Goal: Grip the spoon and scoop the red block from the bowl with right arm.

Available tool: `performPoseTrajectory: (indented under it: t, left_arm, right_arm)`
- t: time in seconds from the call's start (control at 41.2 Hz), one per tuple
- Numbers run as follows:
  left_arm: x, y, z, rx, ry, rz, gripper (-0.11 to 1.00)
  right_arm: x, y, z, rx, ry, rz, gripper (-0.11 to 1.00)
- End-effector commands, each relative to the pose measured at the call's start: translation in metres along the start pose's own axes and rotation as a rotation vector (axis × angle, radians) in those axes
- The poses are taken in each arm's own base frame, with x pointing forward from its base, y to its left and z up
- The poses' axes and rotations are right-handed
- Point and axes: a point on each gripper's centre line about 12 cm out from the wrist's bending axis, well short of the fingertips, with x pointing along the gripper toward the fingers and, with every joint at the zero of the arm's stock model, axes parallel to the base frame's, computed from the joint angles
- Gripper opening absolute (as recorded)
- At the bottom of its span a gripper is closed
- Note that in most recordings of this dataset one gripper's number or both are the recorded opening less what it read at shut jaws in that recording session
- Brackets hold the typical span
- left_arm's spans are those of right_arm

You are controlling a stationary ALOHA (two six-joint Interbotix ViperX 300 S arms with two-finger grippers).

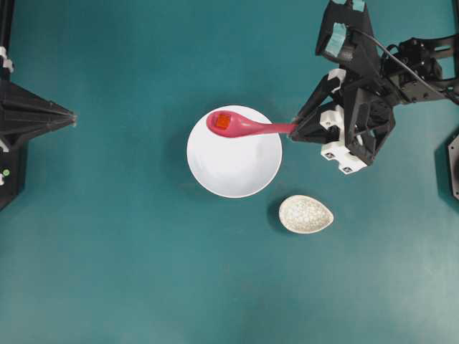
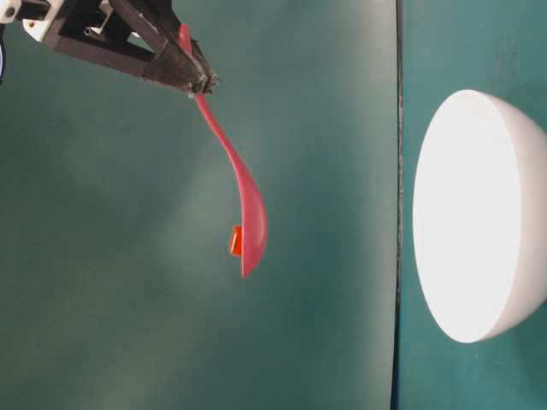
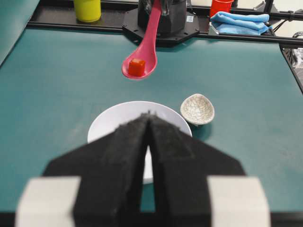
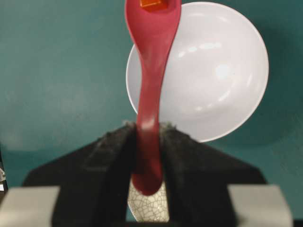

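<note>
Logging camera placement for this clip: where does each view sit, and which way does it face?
Overhead: straight down on the table; both arms show, right gripper holding the spoon.
Table-level: sideways-rotated, level with the bowl; right gripper only.
Left wrist: looks past the shut left gripper across the table.
Right wrist: down along the spoon.
All four share spoon, red block and bowl.

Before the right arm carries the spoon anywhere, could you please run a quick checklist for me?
1. Right gripper shut on the spoon handle: ok.
2. Red block sitting in the scoop: ok.
3. Spoon lifted clear of the bowl: ok, gap visible in the table-level view.
4. Scoop level enough to keep the block: cannot tell.
5. Speckled dish apart from the bowl: ok.
6. Left gripper shut, away from the spoon: ok.
</note>
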Motion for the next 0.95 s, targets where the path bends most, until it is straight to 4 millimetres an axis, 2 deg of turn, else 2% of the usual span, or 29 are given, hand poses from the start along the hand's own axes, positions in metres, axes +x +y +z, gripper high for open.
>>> performPoseTrajectory:
  t: [0.0,0.923]
  left_arm:
    - [0.0003,-0.0002,0.0139,0.003,-0.034,0.0,0.0]
    - [0.0003,-0.0002,0.0139,0.001,-0.034,0.0,0.0]
  right_arm:
    - [-0.0114,0.0058,0.0103,-0.01,-0.046,0.015,0.25]
    - [-0.0146,0.001,0.0096,-0.06,-0.054,-0.021,0.25]
